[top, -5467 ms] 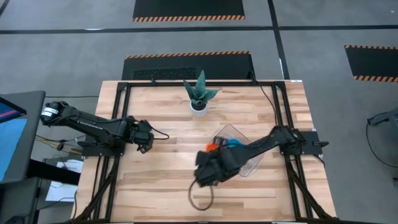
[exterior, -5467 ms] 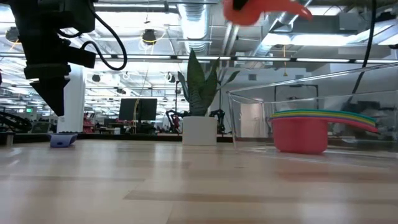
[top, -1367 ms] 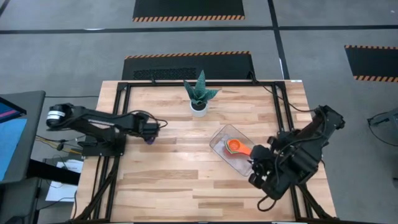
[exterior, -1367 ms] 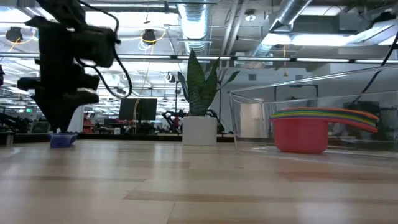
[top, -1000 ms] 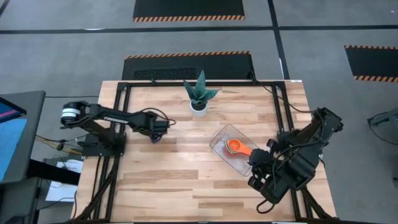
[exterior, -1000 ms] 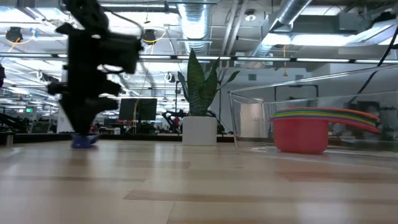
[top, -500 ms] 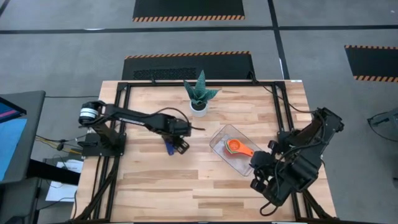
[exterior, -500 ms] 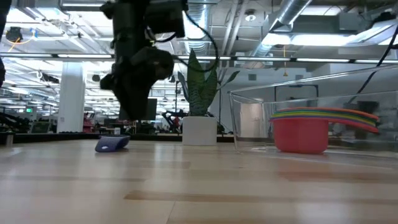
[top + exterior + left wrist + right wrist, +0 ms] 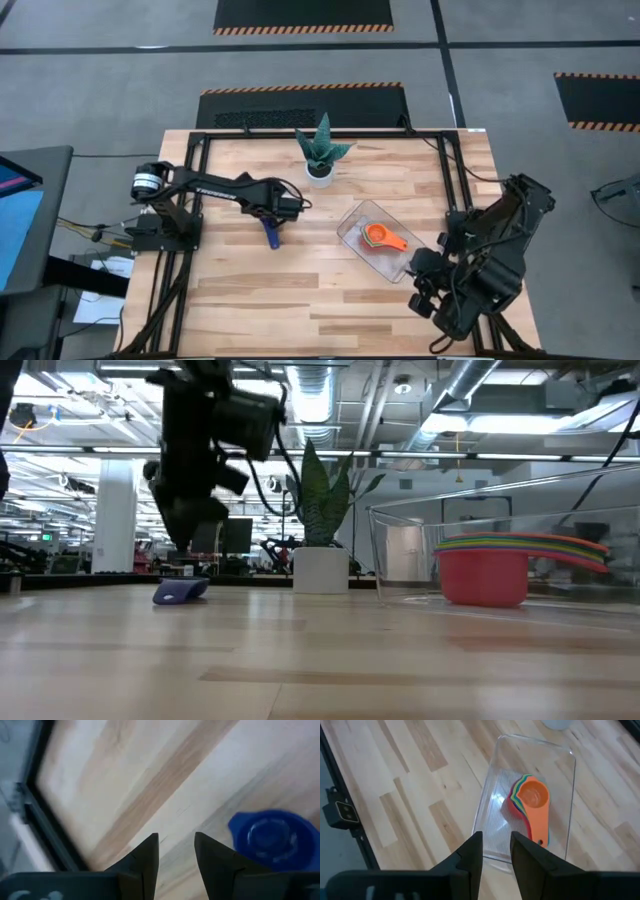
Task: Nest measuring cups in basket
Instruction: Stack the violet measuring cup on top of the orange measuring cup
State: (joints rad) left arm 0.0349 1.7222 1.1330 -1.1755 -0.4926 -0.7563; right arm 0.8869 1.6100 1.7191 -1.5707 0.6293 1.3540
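The dark blue cup [image 9: 271, 235] lies open side up on the table [image 9: 250, 290], just beside the left gripper [image 9: 176, 851], whose fingers are parted and empty, its handle pointing toward the table's near edge. The right gripper [image 9: 496, 849] fingers, parted and empty, hang above the basket [image 9: 487, 810] of nested cups [image 9: 532, 802].

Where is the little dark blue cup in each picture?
High view: dark blue cup lies on the table, left of the basket, under the left gripper.
Low view: cup sits low at left, below the left arm.
Left wrist view: cup shows beside the gripper's fingers, open side up.
Right wrist view: not in it.
Shared landmark: the white plant pot.
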